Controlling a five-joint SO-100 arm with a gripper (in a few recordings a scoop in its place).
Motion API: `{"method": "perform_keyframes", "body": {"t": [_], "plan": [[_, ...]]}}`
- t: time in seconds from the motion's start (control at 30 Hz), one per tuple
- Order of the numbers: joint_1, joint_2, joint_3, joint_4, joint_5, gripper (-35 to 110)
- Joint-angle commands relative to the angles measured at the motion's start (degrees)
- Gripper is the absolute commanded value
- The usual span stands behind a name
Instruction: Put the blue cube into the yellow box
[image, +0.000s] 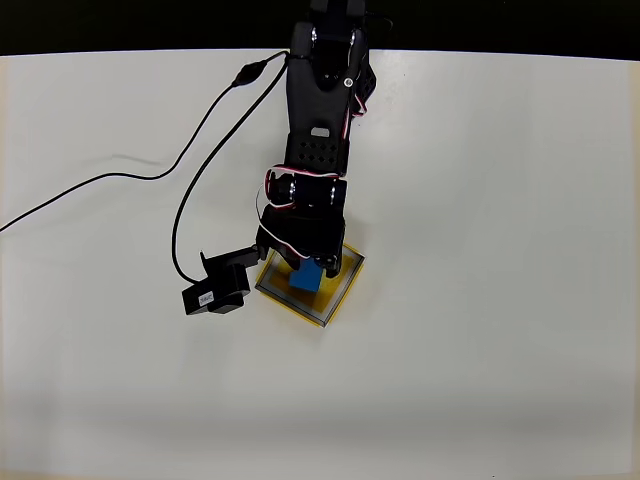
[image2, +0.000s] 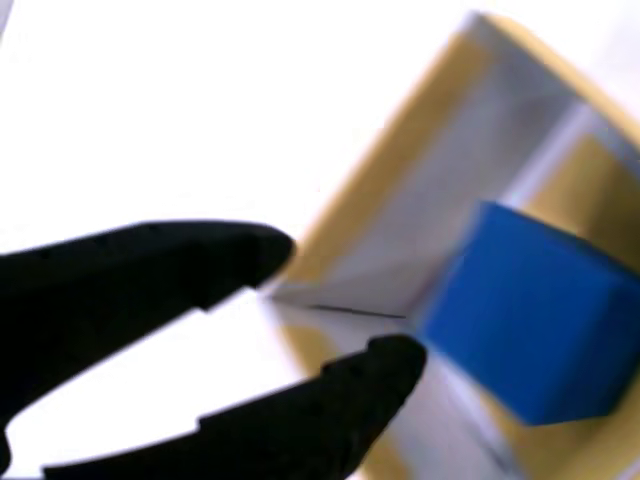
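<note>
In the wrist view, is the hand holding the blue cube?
No, the hand is open with nothing between its fingers, and the blue cube sits apart inside the yellow box.

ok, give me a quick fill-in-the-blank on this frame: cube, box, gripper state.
1. The blue cube sits inside the yellow ____.
2. In the wrist view the gripper has its jaws ____, with nothing between them.
3. In the overhead view the yellow box lies on a ____ table.
4. The colour of the arm is ____.

Missing words: box; open; white; black
</note>
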Motion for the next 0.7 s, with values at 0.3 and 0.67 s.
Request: {"method": "perform_keyframes", "body": {"t": [0.3,0.67], "plan": [[-1.0,31.0,20.4,3.3,-4.7,4],[-2.1,48.6,36.6,7.4,-6.2,0]]}}
